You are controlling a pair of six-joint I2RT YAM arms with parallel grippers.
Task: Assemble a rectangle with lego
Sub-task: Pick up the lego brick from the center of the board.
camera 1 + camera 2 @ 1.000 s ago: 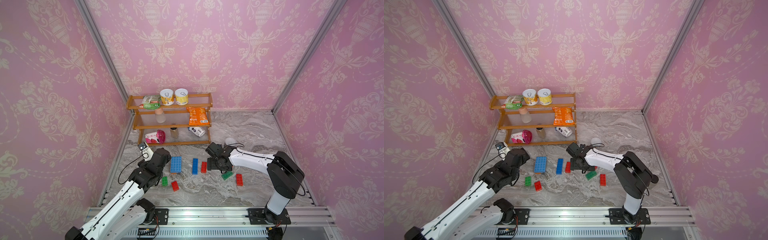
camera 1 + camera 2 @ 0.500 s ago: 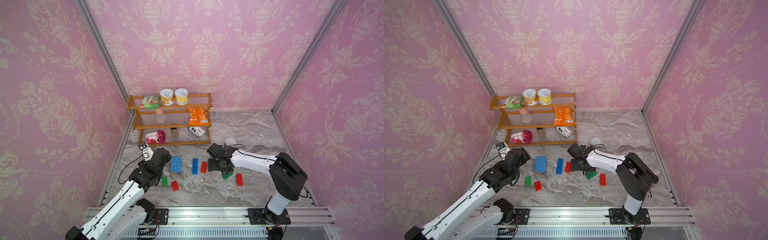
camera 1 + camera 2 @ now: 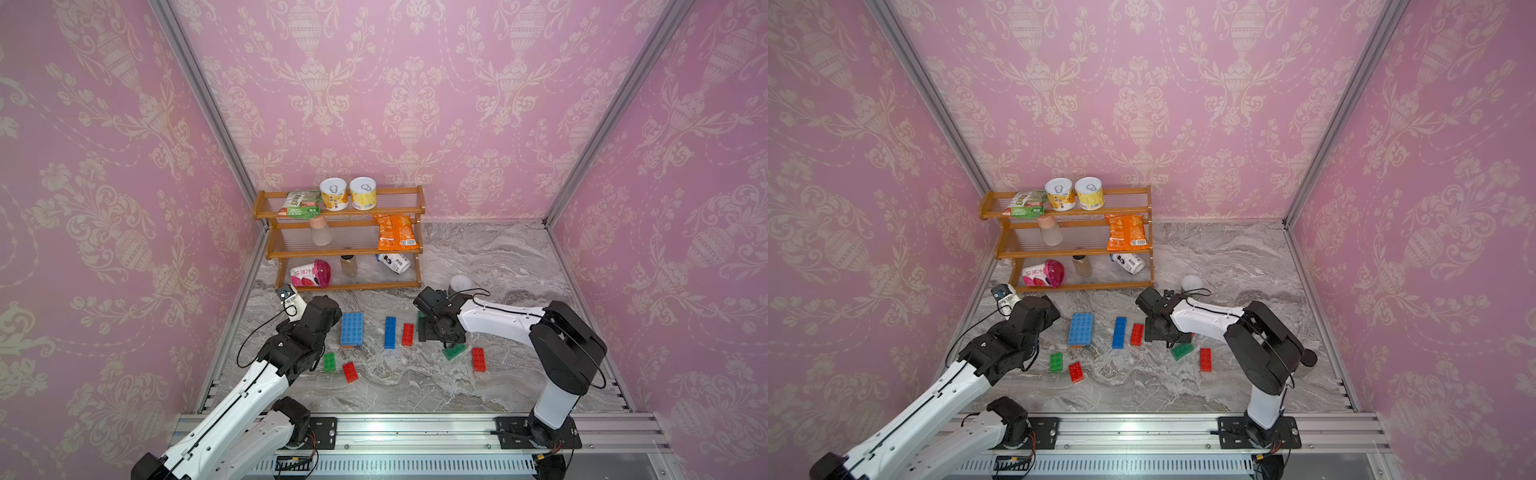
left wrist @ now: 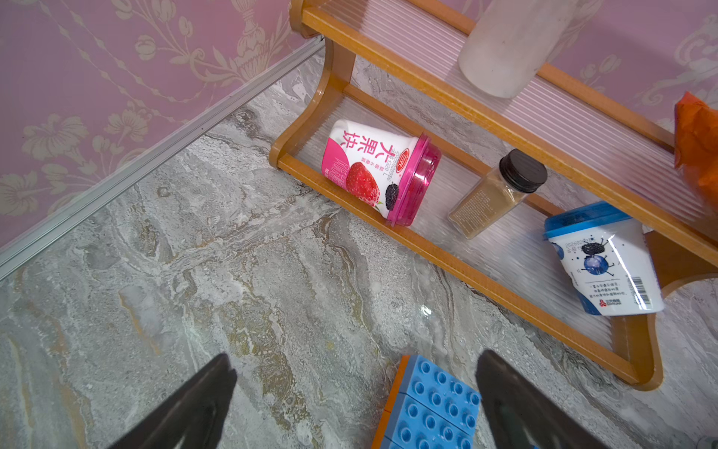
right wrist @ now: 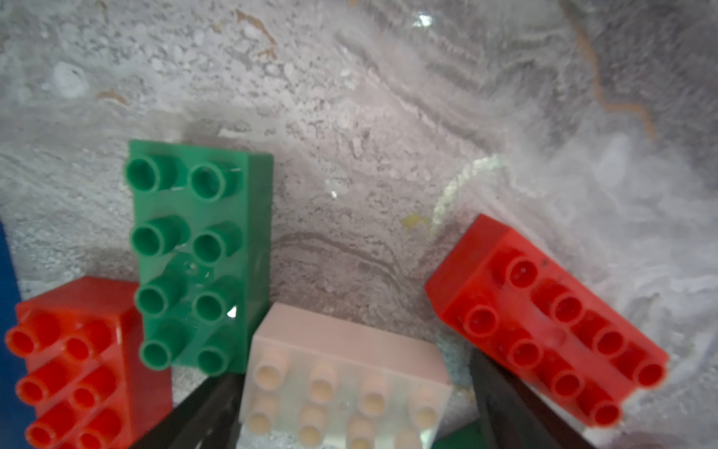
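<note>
Low in the frame, the right pincer (image 5: 349, 381) stands open around a pale pink brick (image 5: 342, 346). The left pincer (image 4: 355, 363) is wide open by a big blue brick (image 4: 431, 408).

Three-tier orange-brown wooden rack with ribbed clear shelves (image 3: 395, 190), on grey veined marble floor (image 3: 498, 257), against pink damask wallpaper (image 3: 415, 83); top tier: green foil snack packet (image 3: 300, 204), yellow ring-pull tin (image 3: 333, 193) just beside second yellow tin (image 3: 363, 193); middle tier: frosted plastic bottle with peach cap (image 3: 320, 230), upright; orange crisp bag (image 3: 395, 232) at opposite end; bottom tier: white strawberry yoghurt cup with pink lid (image 3: 311, 273), on its side; glass spice jar with black cap (image 3: 348, 265); white cup with blue lid (image 3: 394, 262), tipped over; white round object (image 3: 460, 283) on floor near rack's crisp-bag end.
</note>
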